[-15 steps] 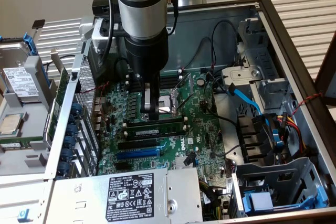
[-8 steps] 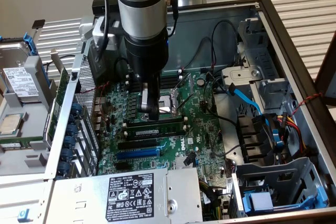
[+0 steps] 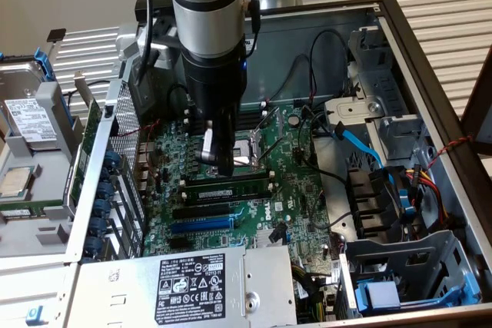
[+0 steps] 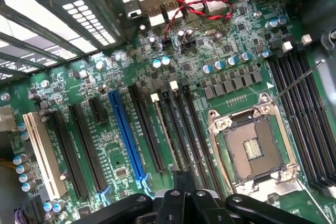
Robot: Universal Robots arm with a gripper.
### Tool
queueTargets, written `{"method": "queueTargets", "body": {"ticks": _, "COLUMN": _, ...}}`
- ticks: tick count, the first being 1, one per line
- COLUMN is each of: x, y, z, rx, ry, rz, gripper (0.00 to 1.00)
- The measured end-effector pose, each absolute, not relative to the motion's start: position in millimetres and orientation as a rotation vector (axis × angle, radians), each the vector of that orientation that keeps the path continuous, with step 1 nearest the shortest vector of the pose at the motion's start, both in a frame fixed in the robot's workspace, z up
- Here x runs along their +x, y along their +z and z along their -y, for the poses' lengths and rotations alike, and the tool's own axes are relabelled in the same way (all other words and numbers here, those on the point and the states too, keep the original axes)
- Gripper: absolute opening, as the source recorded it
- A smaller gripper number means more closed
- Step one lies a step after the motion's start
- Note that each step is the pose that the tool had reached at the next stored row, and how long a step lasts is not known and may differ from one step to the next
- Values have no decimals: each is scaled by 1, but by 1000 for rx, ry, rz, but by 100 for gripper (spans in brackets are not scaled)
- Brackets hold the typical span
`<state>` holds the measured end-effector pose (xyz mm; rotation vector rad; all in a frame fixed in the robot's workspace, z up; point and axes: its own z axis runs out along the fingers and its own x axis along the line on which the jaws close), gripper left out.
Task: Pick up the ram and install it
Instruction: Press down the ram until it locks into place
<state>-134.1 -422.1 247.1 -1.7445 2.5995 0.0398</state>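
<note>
We see the ram (image 3: 228,187) lying seated in a black memory slot (image 3: 231,198) on the motherboard (image 3: 296,190), just below the gripper (image 3: 219,165) in the exterior view and close to its tip. The jaws are fully closed and grip nothing. The gripper hangs over the metal processor socket (image 3: 247,151), with 1 blue expansion slot (image 3: 201,225) farther out and the power supply (image 3: 192,282) beyond that, all inside the open computer case (image 3: 430,59).

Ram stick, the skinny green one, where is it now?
In the exterior view, the long thin green ram stick lies along the black memory slots beside the silver processor socket, right under the black gripper.
</note>
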Motion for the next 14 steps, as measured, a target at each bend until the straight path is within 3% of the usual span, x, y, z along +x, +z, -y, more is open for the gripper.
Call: {"method": "queueTargets", "body": {"ticks": 14, "x": -134, "y": 247, "z": 422, "rx": -1456, "ry": 38, "rz": -2769, "gripper": 11}}
